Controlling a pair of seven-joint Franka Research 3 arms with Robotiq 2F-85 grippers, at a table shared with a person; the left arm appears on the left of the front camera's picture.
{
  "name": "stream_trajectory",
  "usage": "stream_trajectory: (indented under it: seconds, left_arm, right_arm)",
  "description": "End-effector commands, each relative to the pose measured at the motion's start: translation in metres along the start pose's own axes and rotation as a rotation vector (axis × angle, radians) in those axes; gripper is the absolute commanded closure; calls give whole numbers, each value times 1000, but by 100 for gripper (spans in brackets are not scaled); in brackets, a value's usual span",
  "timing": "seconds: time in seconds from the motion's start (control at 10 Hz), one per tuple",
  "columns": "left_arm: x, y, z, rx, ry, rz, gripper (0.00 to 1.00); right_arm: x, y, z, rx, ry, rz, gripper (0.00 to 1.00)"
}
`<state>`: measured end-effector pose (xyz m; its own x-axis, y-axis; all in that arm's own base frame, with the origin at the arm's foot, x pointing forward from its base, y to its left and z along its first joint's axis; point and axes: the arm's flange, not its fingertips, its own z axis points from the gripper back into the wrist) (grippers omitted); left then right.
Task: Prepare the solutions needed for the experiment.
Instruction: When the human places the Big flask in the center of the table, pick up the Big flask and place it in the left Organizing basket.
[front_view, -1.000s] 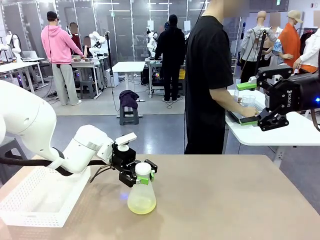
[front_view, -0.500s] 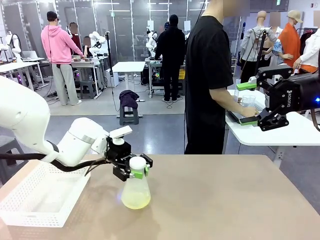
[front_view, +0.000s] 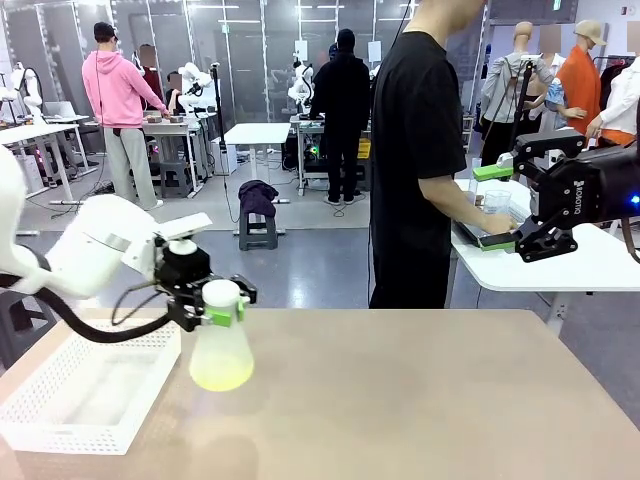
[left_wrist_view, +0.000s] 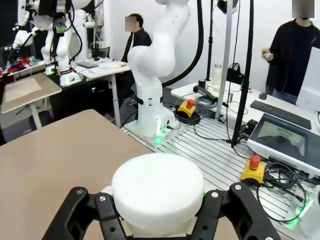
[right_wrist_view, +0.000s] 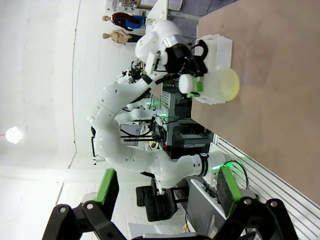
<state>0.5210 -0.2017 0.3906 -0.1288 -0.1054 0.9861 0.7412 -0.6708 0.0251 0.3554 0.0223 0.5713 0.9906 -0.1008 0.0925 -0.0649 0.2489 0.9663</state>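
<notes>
A frosted conical flask (front_view: 220, 352) with a white round stopper (front_view: 221, 292) holds the solutions (front_view: 222, 376), a little pale yellow-green liquid at its bottom. My left gripper (front_view: 222, 303) is shut on the flask's neck and holds it clear of the table (front_view: 420, 400), next to the white basket (front_view: 80, 400). In the left wrist view the stopper (left_wrist_view: 157, 189) sits between the fingers (left_wrist_view: 80, 215). The right wrist view shows the flask (right_wrist_view: 221, 84) from afar. My right gripper (front_view: 495, 208) hangs open and high at the right, holding nothing.
A person (front_view: 415, 150) in black stands at the table's far side, turned toward a white side table (front_view: 590, 265) on the right. The perforated white basket lies at the table's left edge.
My left arm has lifted the flask off the table and carried it left, toward the basket. The right arm has not moved.
</notes>
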Motion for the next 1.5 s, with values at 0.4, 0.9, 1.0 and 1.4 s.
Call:
stream_trajectory:
  seconds: [0.4,0.9,1.0,1.4]
  left_arm:
    - [38,-136,67,249,99,-133,100]
    - [8,-229,131,521,45,-205,100]
    - [-6,-232,137,554,12,-208,100]
    - [-54,-221,152,599,-46,-256,100]
  right_arm:
    - [-1,2,-1,13,-5,8,0]
    - [-1,2,-1,13,-5,8,0]
    - [-1,2,-1,13,-5,8,0]
    - [-1,2,-1,13,-5,8,0]
